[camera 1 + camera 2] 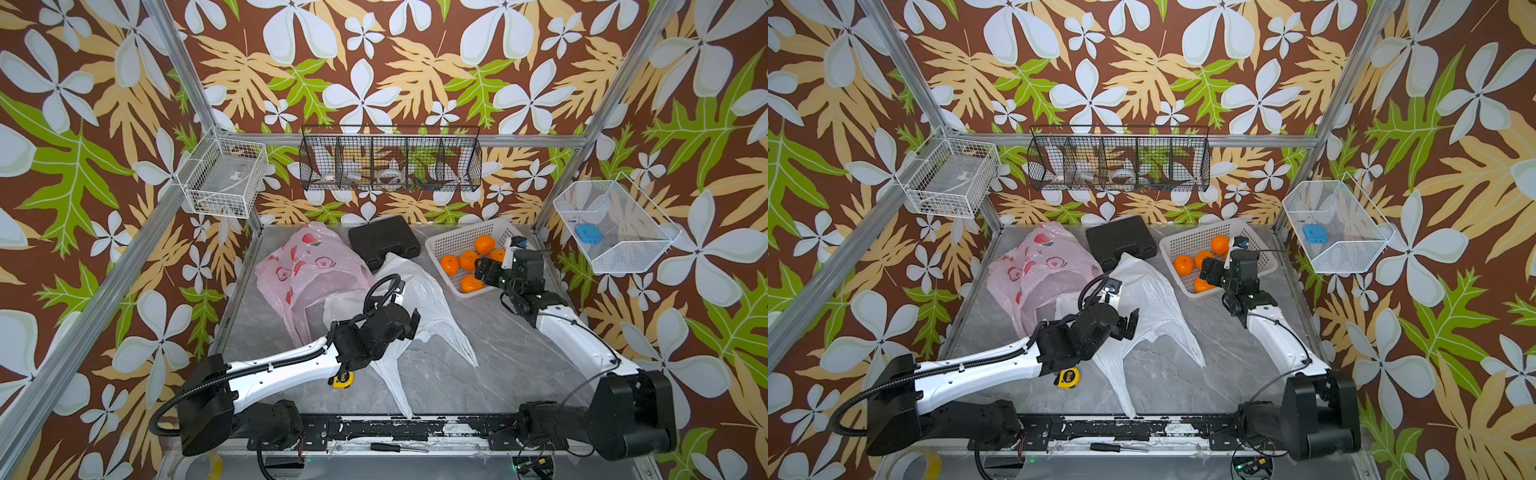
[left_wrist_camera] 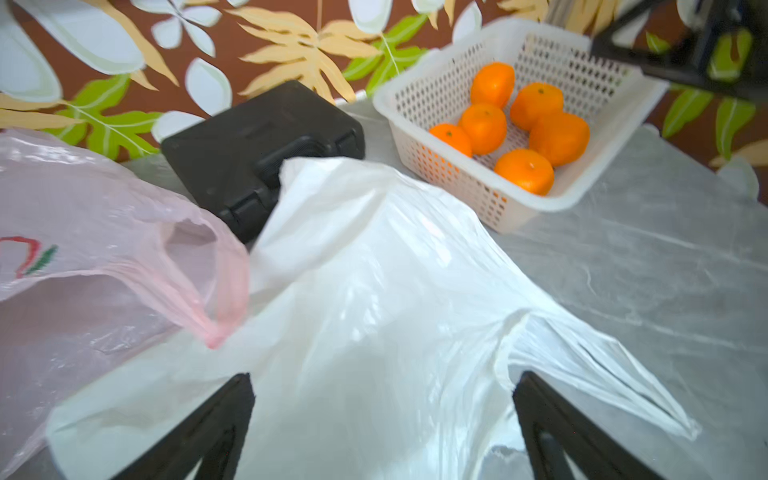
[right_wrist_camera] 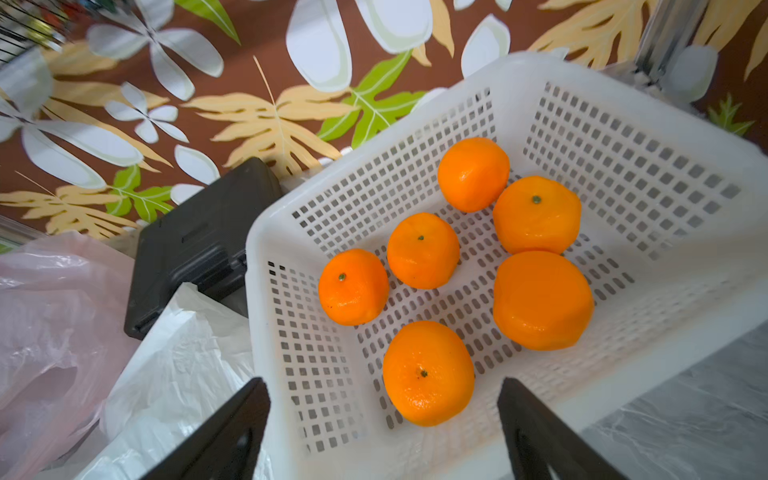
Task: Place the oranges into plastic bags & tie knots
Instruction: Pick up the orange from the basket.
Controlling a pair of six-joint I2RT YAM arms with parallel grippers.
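Plainly nothing is bagged: six oranges (image 3: 423, 250) in the basket (image 3: 623, 124), plastic bags (image 2: 374, 270) untied, my left end effector (image 2: 386, 378) and right end effector (image 3: 383, 382) both gaping empty.

You have glossy, faintly dimpled skin on the oranges (image 3: 428, 374). Basket (image 3: 623, 166): smooth white perforated plastic. Your white bag (image 2: 374, 291) and pink bag (image 2: 83, 199): thin, crinkled, shiny translucent film. Case (image 2: 249, 141): matt black grained plastic. Table (image 2: 665, 249): smooth marble-look sheen. Far rack (image 1: 390, 158): black wire mesh.
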